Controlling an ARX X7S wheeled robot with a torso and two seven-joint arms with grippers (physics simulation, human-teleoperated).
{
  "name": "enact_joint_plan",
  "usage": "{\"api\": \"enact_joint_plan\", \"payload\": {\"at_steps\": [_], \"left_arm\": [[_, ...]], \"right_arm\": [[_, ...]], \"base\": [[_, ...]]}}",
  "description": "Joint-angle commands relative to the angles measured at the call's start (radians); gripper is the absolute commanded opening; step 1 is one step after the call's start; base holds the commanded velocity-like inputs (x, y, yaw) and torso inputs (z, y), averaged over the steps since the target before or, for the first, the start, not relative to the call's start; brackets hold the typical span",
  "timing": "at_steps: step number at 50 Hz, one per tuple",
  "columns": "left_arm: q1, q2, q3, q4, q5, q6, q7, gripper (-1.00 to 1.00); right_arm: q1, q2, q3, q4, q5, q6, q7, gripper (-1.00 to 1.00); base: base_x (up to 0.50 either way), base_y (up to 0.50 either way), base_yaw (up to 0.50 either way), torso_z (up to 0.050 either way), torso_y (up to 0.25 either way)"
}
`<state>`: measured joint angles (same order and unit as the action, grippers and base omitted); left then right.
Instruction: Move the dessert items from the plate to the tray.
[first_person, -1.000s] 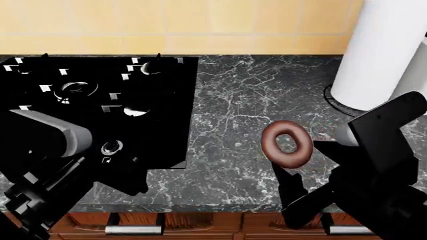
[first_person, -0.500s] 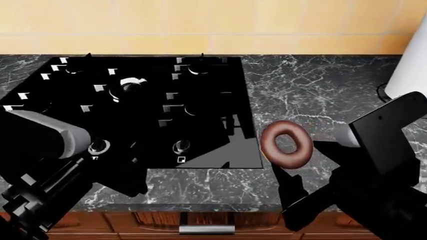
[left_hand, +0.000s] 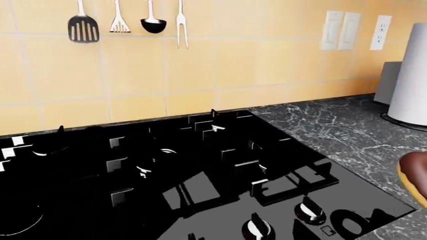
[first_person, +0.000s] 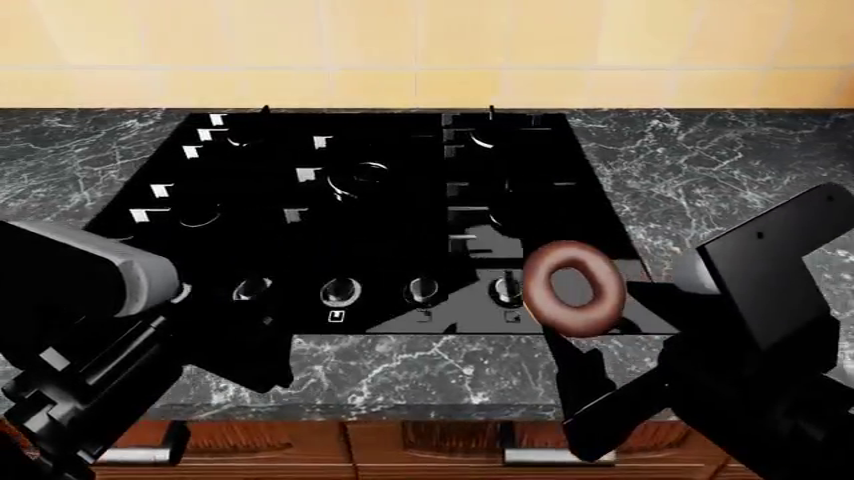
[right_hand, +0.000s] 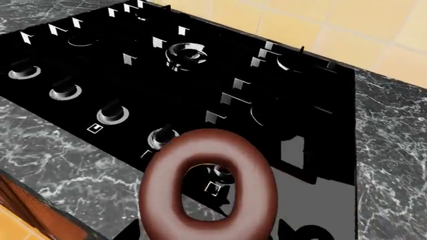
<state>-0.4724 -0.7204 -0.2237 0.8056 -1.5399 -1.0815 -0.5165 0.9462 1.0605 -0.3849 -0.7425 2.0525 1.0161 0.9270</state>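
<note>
While the left wrist camera looks across the black stovetop (left_hand: 187, 185), that glass surface fills most of the picture, ending at the tiled wall behind and at a strip of dark marble counter (left_hand: 340, 130) on one side. Utensils (left_hand: 127, 22) hang on the wall above, and a white paper towel roll (left_hand: 410, 75) stands on the counter near the corner. One curved piece of a donut (left_hand: 417, 175) with a dark glaze and tan underside shows at the picture's border, above the counter beside the stovetop's corner. The left claw itself is out of this picture.

From the head camera, the stovetop (first_person: 387, 210) lies centred on the counter (first_person: 400, 375), with bare marble on both sides and a narrow band in front, down to the counter's front edge above wooden drawers (first_person: 414, 445). The left gripper (first_person: 200, 360) hangs low over that front band, dark against dark; I cannot tell how far its jaws stand apart. The right gripper (first_person: 577, 335) holds the donut (first_person: 574, 287) upright, ring facing the camera, above the stovetop's front right corner by the knobs (first_person: 420, 290).

Seen through the right wrist camera, the donut (right_hand: 210, 187) stands on edge, pinched from below by the clenched right claw, with the stovetop (right_hand: 173, 85) and marble counter (right_hand: 60, 150) well beneath. No tray shows in any view.
</note>
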Motion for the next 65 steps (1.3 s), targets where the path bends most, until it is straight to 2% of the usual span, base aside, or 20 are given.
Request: {"api": "enact_joint_plan", "payload": {"at_steps": [1, 65], "left_arm": [[0.002, -0.003, 0.003, 0.000, -0.001, 0.005, -0.003, 1.00], [0.010, -0.027, 0.004, 0.009, -0.026, 0.040, -0.026, 1.00]], "right_arm": [[0.006, -0.001, -0.001, -0.005, -0.014, 0.011, -0.006, -1.00], [0.011, 0.007, -0.007, -0.017, -0.011, 0.000, -0.010, -1.00]], "base": [[-0.01, 0.50, 0.00, 0.000, 0.000], [-0.01, 0.50, 0.00, 0.000, 0.000]]}}
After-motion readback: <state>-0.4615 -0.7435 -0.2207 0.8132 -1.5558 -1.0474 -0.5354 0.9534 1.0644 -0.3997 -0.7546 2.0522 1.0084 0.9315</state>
